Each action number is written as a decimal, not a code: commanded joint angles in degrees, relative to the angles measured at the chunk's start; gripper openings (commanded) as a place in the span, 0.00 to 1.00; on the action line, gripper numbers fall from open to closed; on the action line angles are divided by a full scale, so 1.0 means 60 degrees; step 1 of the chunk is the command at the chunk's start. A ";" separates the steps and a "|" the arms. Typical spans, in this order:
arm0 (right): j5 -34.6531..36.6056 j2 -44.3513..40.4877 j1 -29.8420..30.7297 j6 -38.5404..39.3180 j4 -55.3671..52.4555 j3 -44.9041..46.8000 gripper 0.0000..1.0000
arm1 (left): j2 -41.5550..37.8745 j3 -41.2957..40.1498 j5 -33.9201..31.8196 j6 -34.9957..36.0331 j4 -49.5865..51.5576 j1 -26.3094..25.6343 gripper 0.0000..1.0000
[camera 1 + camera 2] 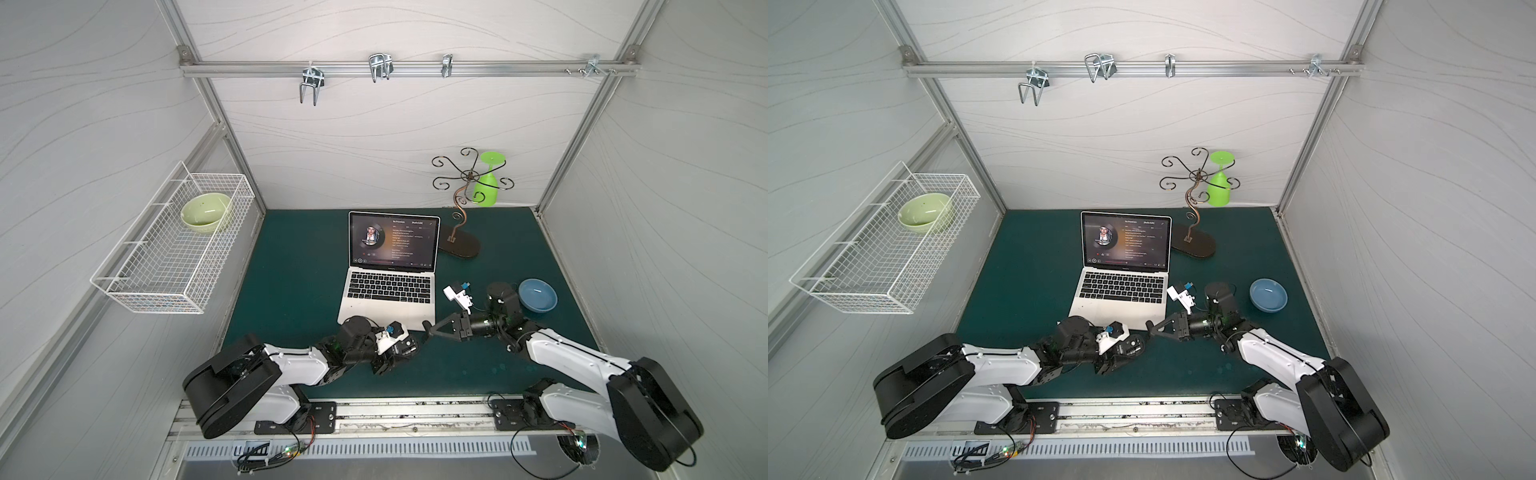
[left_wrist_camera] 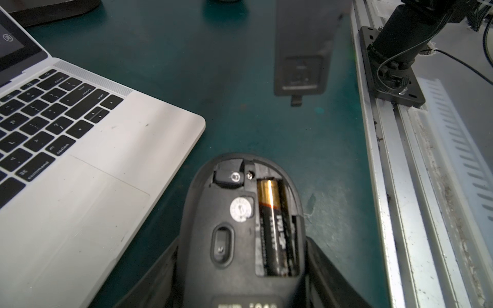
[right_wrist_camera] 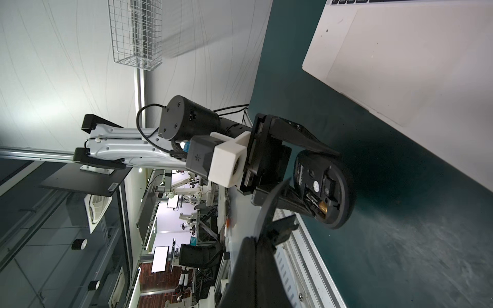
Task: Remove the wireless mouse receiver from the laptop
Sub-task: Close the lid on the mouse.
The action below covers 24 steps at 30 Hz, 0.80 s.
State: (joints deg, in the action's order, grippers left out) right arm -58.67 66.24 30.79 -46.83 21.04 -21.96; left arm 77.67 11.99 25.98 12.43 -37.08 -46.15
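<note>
Left claw (image 2: 241, 253) grips upturned mouse (image 2: 234, 192) beside laptop (image 2: 120, 149); right claw (image 1: 427, 326) pinched closed

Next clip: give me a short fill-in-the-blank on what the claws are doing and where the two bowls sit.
1. The left claw grips a black mouse with a ___ showing in its open underside compartment.
2. The right claw, by the laptop's front corner, is ___.
3. The green bowl lies in the white wire ___ on the wall.
4. The blue bowl stands on the mat beside the ___ arm.

Missing words: battery; shut; basket; right.
</note>
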 commanded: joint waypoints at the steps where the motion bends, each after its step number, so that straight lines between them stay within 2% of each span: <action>1: -0.0418 0.0358 0.0095 -0.0083 0.0745 0.0193 0.00 | 0.0546 0.0253 0.0246 0.0243 -0.0651 0.0030 0.00; 8: -0.0178 0.1568 0.0496 -0.0472 0.2886 0.0796 0.00 | 0.0854 0.0257 0.0450 0.0377 -0.0914 0.0035 0.00; 16: 0.0288 0.2026 0.0904 -0.0385 0.3359 0.0775 0.00 | 0.0969 0.0369 0.0487 0.0317 -0.0811 0.0038 0.00; 24: 0.1431 0.2321 0.1366 -0.0165 0.4273 0.1098 0.00 | 0.1250 0.0555 0.0832 0.0244 -0.0714 0.0065 0.00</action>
State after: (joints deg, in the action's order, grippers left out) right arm -53.45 79.42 37.69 -49.30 42.06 -16.49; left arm 84.03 12.75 28.49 13.72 -38.46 -46.13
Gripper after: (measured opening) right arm 0.047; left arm 0.626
